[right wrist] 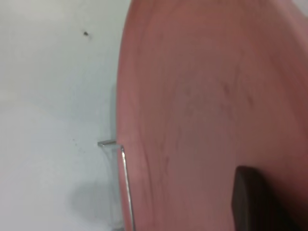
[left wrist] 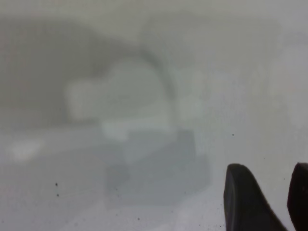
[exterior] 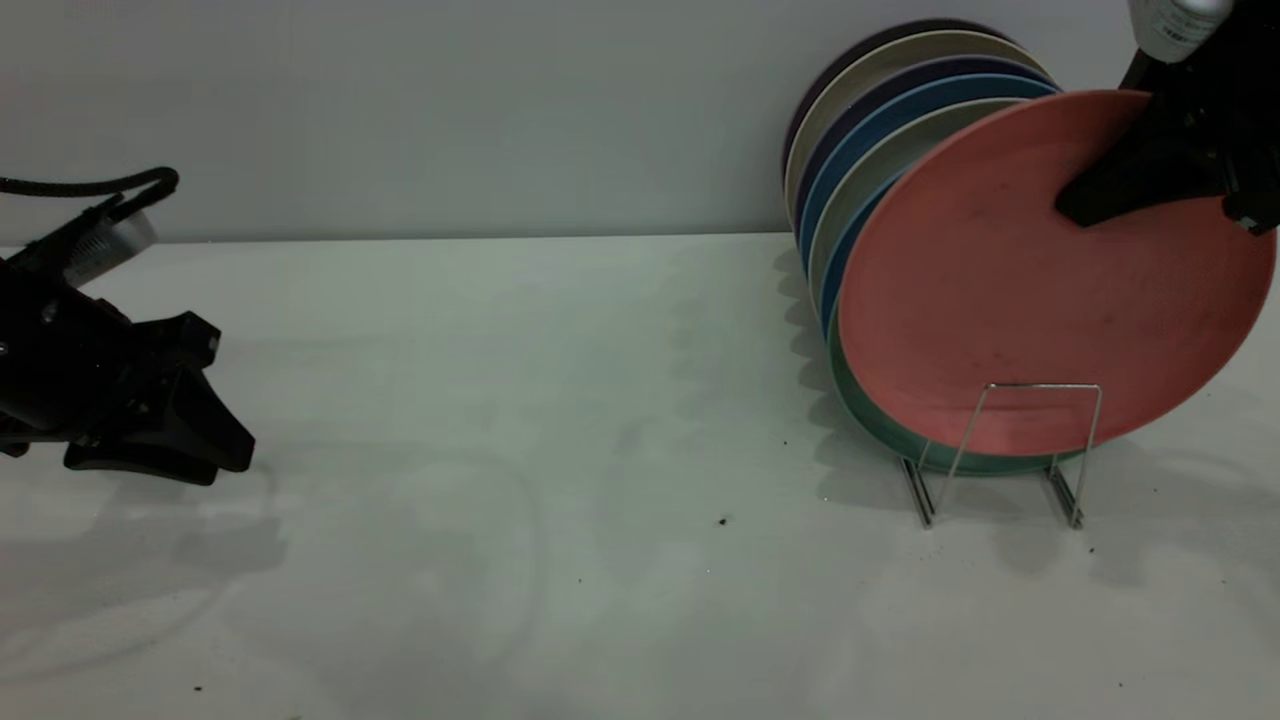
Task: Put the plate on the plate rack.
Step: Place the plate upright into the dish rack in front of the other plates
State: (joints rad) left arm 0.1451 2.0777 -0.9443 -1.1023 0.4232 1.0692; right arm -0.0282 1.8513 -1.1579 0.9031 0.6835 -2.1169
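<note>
The plate (exterior: 1040, 290) is being held on edge just above its seat at the near end of the rack (exterior: 1000, 460), on the right side of the table (exterior: 500, 450), with its face turned toward the near side and its lower rim showing behind the rack's nearest squared wire loop. The right gripper (exterior: 1150, 185) is reaching down from the upper right corner and is pinching the plate's upper right rim, with one dark finger (exterior: 1120, 195) lying across the salmon face; in the right wrist view a fingertip (right wrist: 250, 202) is pressing flat on the plate (right wrist: 207, 110), and a thin wire upright of the rack (right wrist: 126, 187) is running just beside the plate's edge. Behind the plate, a row of other plates (exterior: 880, 140) is leaning in the rack toward the far wall, in teal-green, blue, cream and dark purple, with a teal-green rim showing just behind the salmon one at the bottom. The left gripper (exterior: 170, 430) is resting low over the table at the far left, well apart from the rack, and its jaws are standing slightly apart with nothing between them; the left wrist view is showing two dark fingertips (left wrist: 245, 202) over bare tabletop (left wrist: 144, 120).
</note>
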